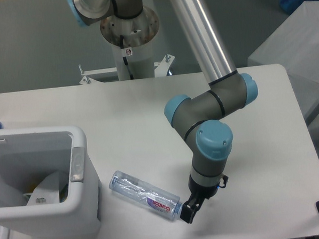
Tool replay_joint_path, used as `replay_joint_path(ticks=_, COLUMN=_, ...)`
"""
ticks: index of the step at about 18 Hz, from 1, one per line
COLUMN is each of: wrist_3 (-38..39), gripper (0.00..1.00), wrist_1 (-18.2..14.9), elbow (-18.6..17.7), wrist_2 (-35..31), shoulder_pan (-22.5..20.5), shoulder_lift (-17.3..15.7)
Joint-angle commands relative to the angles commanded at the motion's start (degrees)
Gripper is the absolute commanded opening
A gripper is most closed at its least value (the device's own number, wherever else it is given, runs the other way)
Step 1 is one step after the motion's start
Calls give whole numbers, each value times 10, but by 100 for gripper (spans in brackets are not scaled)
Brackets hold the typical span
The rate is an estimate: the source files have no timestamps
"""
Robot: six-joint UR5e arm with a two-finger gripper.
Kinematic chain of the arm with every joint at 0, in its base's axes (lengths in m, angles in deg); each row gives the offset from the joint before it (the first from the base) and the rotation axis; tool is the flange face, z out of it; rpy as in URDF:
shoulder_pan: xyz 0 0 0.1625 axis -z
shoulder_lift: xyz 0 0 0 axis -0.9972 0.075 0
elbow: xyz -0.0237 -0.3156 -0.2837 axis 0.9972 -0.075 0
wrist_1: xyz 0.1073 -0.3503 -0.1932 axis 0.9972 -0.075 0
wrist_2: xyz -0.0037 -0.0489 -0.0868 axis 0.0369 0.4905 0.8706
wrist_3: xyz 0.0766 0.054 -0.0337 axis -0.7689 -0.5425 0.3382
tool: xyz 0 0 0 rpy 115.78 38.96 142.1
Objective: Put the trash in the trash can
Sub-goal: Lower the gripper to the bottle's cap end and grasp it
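right beside the trash can [41,211], on its open-table side, lies the bottle [146,196] flat on the table [121,111]. the gripper [187,213] is down at the bottle's far end, touching it or almost. i cannot tell if its fingers are spread or pressed together. the bottle is clear and squashed, with a pink-purple label. the white wrapper [48,185] sits inside the trash can.

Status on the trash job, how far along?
Roughly half. Done: a crumpled white wrapper lies inside the boxy white plastic trash can. In hand: nothing gripped; the two-finger gripper is low at the cap end of the clear plastic bottle with the pink-purple label. Left: grasp that bottle and bin it.
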Motion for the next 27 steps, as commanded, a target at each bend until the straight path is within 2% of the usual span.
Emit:
replay_joint_path(ticks=4, wrist_3=-2, gripper=96, wrist_1=0, elbow=3, wrist_2=-2, shoulder_pan=4, shoulder_lift=12)
replay_joint_path(ticks=7, wrist_3=-1, gripper=86, wrist_1=0, elbow=2, wrist_2=-3, shoulder_pan=5, shoulder_lift=16)
replay_joint_path(ticks=16, wrist_3=-2, gripper=72, wrist_1=-1, elbow=-4, wrist_2=-4, shoulder_pan=13, shoulder_lift=19)
replay_joint_path(ticks=20, wrist_3=-1, gripper=62, wrist_1=-1, elbow=-5, wrist_2=-4, shoulder_pan=18, shoulder_lift=18)
replay_joint_path(ticks=27, wrist_3=-1, gripper=58, wrist_1=-1, elbow=-11, wrist_2=-4, shoulder_pan=26, shoulder_lift=17)
